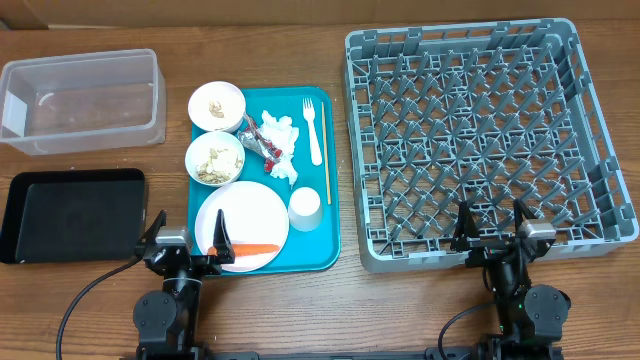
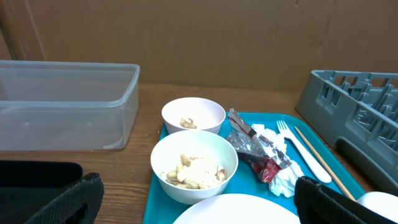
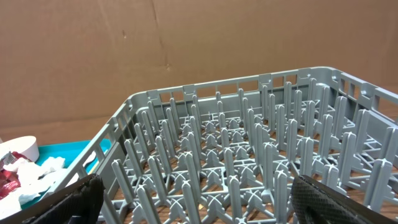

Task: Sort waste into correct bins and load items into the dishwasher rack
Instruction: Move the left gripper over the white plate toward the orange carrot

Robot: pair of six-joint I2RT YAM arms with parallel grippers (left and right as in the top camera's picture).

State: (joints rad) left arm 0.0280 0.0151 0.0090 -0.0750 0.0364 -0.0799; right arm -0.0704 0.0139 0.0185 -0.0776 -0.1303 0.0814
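On the teal serving tray [image 1: 325, 240] lie a white plate [image 1: 240, 215] with an orange carrot [image 1: 258, 248], two bowls of beige scraps [image 1: 216, 105] [image 1: 214, 158], crumpled napkins [image 1: 285, 135] with a red-and-silver wrapper [image 1: 262, 140], a white fork [image 1: 312, 128], a thin wooden stick [image 1: 327, 160] and a small white cup [image 1: 305, 208]. My left gripper [image 1: 188, 238] is open and empty at the tray's front left corner. My right gripper [image 1: 493, 225] is open and empty over the front edge of the grey dishwasher rack [image 1: 480, 130]. The left wrist view shows both bowls [image 2: 194, 167] [image 2: 193, 114], wrapper [image 2: 255, 149] and fork [image 2: 301, 149].
A clear plastic tub [image 1: 82, 98] stands at the back left, also in the left wrist view [image 2: 62, 102]. A shallow black tray [image 1: 72, 212] lies in front of it, left of my left gripper. The rack fills the right wrist view [image 3: 249, 155]. A cardboard wall stands behind the table.
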